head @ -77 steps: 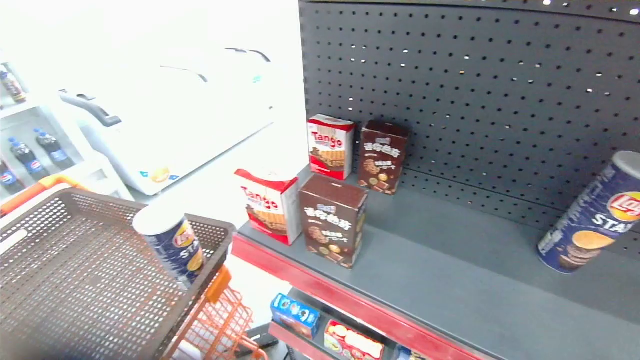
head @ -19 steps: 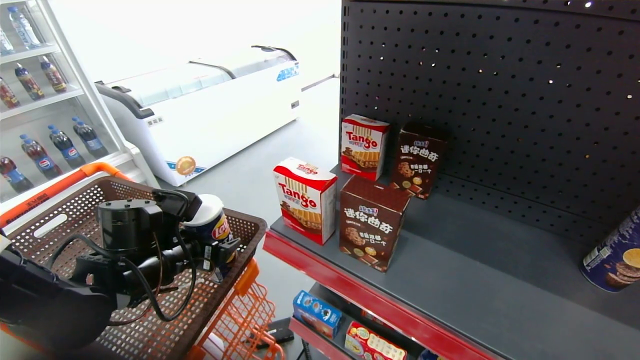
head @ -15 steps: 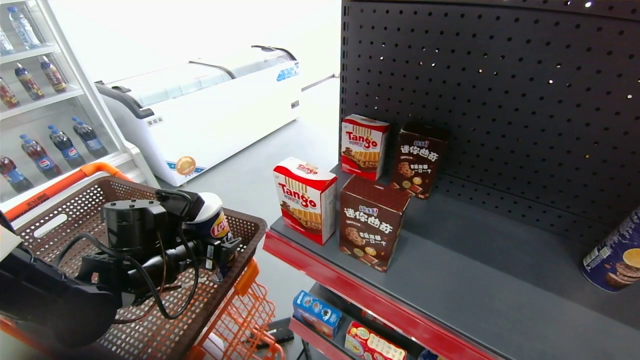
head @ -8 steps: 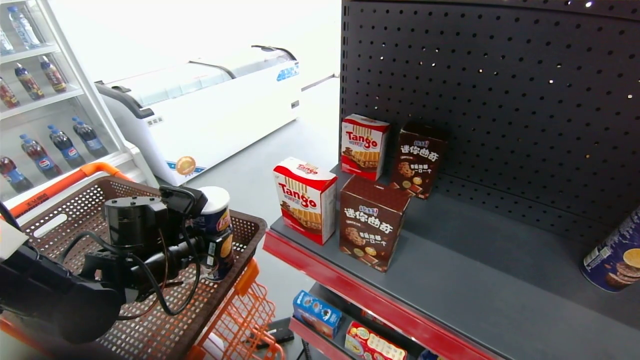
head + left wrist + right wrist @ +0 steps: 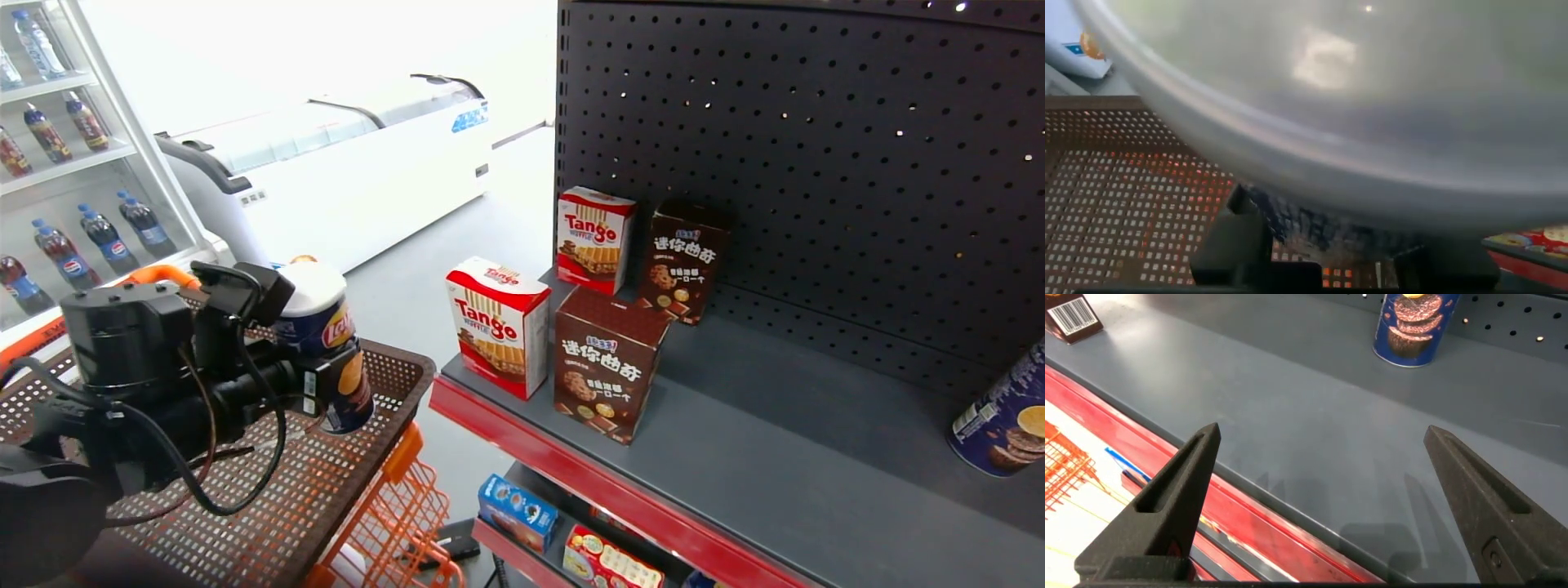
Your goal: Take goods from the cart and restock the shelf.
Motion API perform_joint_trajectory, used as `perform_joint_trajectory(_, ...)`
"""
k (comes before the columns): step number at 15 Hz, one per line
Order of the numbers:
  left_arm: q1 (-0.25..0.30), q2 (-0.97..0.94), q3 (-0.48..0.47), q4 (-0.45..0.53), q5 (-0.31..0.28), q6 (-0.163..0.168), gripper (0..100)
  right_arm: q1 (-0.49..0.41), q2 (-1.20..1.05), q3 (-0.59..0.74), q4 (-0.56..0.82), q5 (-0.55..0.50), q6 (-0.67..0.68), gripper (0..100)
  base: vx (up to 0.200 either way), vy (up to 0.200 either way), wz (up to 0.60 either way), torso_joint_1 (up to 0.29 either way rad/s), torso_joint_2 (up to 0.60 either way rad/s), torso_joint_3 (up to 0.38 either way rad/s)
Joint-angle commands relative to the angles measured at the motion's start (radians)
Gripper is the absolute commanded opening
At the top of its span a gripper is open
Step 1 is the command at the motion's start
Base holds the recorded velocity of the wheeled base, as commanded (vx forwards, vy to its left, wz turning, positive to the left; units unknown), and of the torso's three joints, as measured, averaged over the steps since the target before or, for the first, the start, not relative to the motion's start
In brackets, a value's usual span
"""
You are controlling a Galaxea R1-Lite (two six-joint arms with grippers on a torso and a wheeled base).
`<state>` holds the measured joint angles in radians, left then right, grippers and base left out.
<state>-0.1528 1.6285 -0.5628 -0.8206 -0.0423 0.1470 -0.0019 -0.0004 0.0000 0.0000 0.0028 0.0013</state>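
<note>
There are two chip cans. One [image 5: 326,327] is clamped in the left pincer [image 5: 304,349], the other [image 5: 1000,425] stands far along the shelf [image 5: 775,457] close to the pegboard back. The shelf also carries two red-and-white wafer boxes, one at the front edge [image 5: 496,325] and one behind it [image 5: 594,238]. Two brown cookie boxes, front [image 5: 608,363] and back [image 5: 682,260], each stand just beside a wafer box. On the lower shelf lie one blue box [image 5: 516,513] and one red pack [image 5: 612,559].

The left arm comes in low over the cart basket [image 5: 371,425], its wrist level. Its pincer grips the can from the side, with both fingers on the blue body below the white lid. The can is nearly upright, top leaning slightly away from the shelf, above the basket's corner nearest the shelf. Its foot seems to hang clear of the mesh floor, though the angle makes that hard to judge. In the left wrist view the can's dark body [image 5: 1323,229] shows over the mesh [image 5: 1127,196].

The right pincer [image 5: 1323,502] is spread wide and holds nothing. Its two dark fingers [image 5: 1176,506] hover over bare shelf near the red front edge, with the standing can [image 5: 1410,322] well beyond them.
</note>
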Motion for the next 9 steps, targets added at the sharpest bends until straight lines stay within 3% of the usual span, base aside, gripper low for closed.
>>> perform_joint_trajectory(1,-0.002,-0.173,0.001,0.078,-0.047,-0.003,0,0.000,0.000,0.000,0.000,0.000,0.000,100,0.000,0.000,0.00,0.000,0.00,0.000)
perform_joint_trajectory(3,-0.031,-0.288,-0.003,0.215,-0.088,-0.009,0,0.000,0.000,-0.002,0.000,0.000,-0.001,100,0.000,0.000,0.00,0.000,0.00,0.000)
perform_joint_trajectory(5,-0.068,-0.340,-0.008,0.250,-0.088,-0.027,0,0.000,0.000,0.000,0.000,0.000,-0.001,100,0.000,0.000,0.00,0.000,0.00,0.000)
perform_joint_trajectory(6,-0.094,-0.368,-0.016,0.258,-0.088,-0.067,0,0.000,0.000,0.000,0.000,0.000,0.000,100,0.000,0.000,0.00,0.000,0.00,0.000)
perform_joint_trajectory(9,-0.128,-0.427,-0.028,0.313,-0.079,-0.109,0,0.000,0.000,0.000,0.000,0.000,0.000,100,0.000,0.000,0.00,0.000,0.00,0.000)
